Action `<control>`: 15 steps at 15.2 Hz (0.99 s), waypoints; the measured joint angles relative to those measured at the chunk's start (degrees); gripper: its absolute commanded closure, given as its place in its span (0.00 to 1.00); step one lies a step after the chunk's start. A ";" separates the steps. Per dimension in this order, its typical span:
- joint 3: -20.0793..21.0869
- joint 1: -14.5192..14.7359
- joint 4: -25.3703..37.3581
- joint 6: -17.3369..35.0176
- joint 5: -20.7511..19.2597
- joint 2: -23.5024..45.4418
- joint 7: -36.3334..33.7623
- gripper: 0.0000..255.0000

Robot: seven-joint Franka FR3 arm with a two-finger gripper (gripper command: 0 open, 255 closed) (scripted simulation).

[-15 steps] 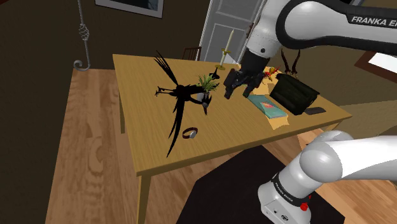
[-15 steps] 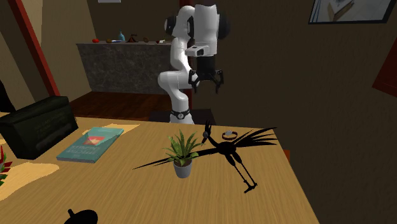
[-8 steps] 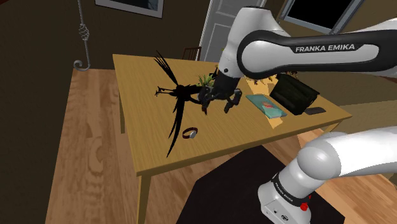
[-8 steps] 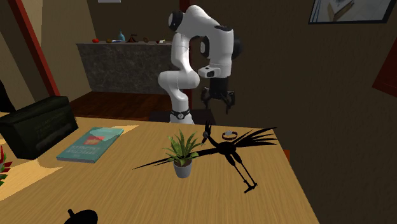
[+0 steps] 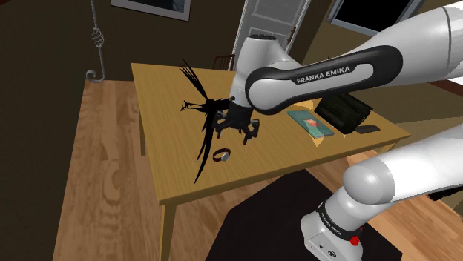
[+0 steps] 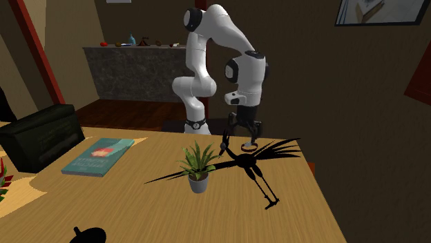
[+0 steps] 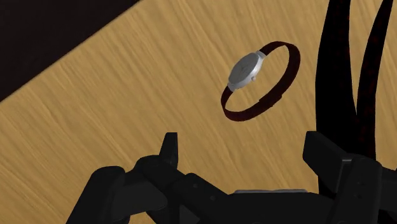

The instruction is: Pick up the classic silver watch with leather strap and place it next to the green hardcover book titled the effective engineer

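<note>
White arm (image 5: 319,74) with dark joints, rising tall then arching over, elbow high, forearm angled steeply down, wrist bent, black hand (image 5: 239,133) pointing downward, its two fingers (image 7: 168,149) spread well apart

I log the shoulder camera high beside the base of the white arm (image 5: 386,178), looking down over the light wooden worktop (image 5: 178,170). The second exterior camera faces the arm across that worktop, low and near. The wrist camera looks down, close. All three share the silver watch with dark red strap (image 7: 245,69).

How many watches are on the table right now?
1. The watch lies on the table beside a wing of the bird figure. Another could hide behind the arm.
</note>
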State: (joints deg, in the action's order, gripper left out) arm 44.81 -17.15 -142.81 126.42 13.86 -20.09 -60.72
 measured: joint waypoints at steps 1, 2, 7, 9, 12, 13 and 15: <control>0.48 -0.22 -0.28 0.87 -0.23 0.63 -0.56 0.00; 0.83 -0.45 -0.61 1.72 -0.47 1.20 -0.90 0.00; 2.33 -1.58 -2.21 5.82 -1.90 4.06 -2.13 0.00; 2.41 -1.57 -2.30 5.98 -1.92 4.12 -2.21 0.00; 2.45 -1.58 -2.31 6.05 -1.95 4.17 -2.25 0.00; 2.45 -1.58 -2.31 6.05 -1.95 4.17 -2.25 1.00; 2.45 -1.58 -2.29 6.06 -1.94 4.16 -2.25 1.00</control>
State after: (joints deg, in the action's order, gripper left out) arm 47.25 -18.73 -145.10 132.48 11.91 -15.93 -62.97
